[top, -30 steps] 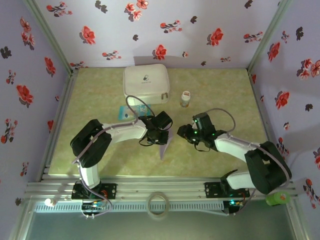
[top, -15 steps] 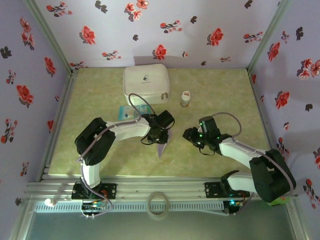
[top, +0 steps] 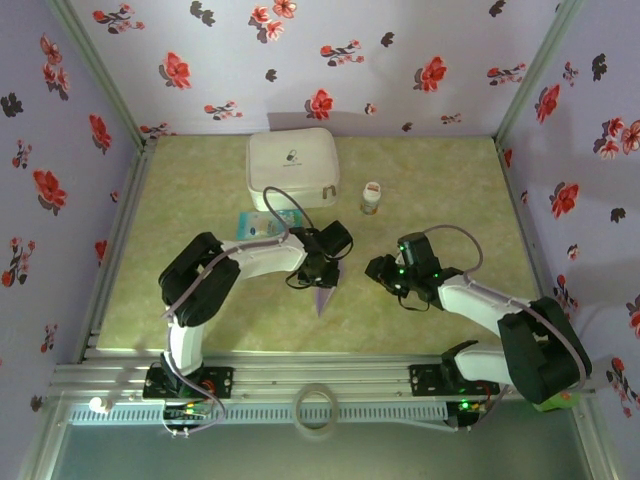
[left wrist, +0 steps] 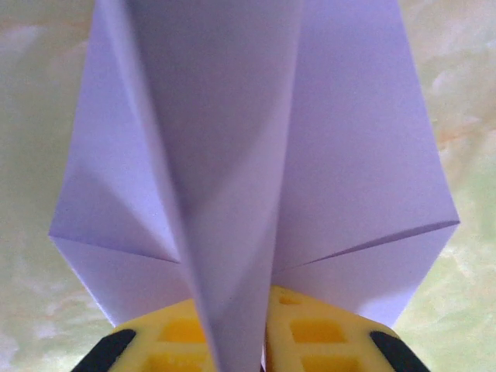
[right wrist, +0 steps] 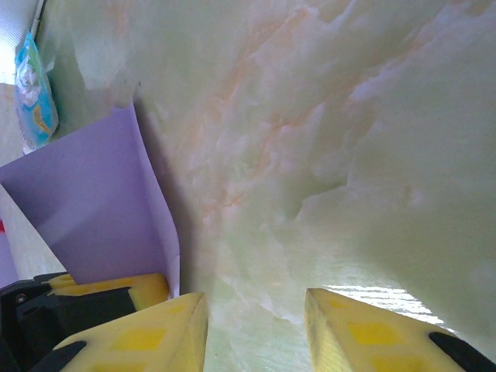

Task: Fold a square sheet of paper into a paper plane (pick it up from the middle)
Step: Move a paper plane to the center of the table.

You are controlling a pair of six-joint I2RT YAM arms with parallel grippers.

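Note:
The paper plane (top: 324, 293) is a slim folded lavender dart, its tip pointing toward the near edge. My left gripper (top: 322, 270) is shut on its centre fold. In the left wrist view the wings (left wrist: 256, 155) spread out ahead, and the keel runs down between the yellow pads (left wrist: 325, 341) of the left gripper (left wrist: 260, 345). My right gripper (top: 378, 270) stands a little to the right of the plane, apart from it. Its yellow fingers (right wrist: 147, 337) are open over bare table, with one wing of the plane (right wrist: 93, 209) to their left.
A white zip case (top: 292, 168) sits at the back of the green mat, with a small bottle (top: 371, 198) to its right. A teal-and-white packet (top: 252, 225) lies left of my left gripper. A tape ring (top: 317, 410) rests on the front rail.
My right gripper has drawn back to the right, away from the plane. My left arm's elbow has swung right, and the plane stays in its grip.

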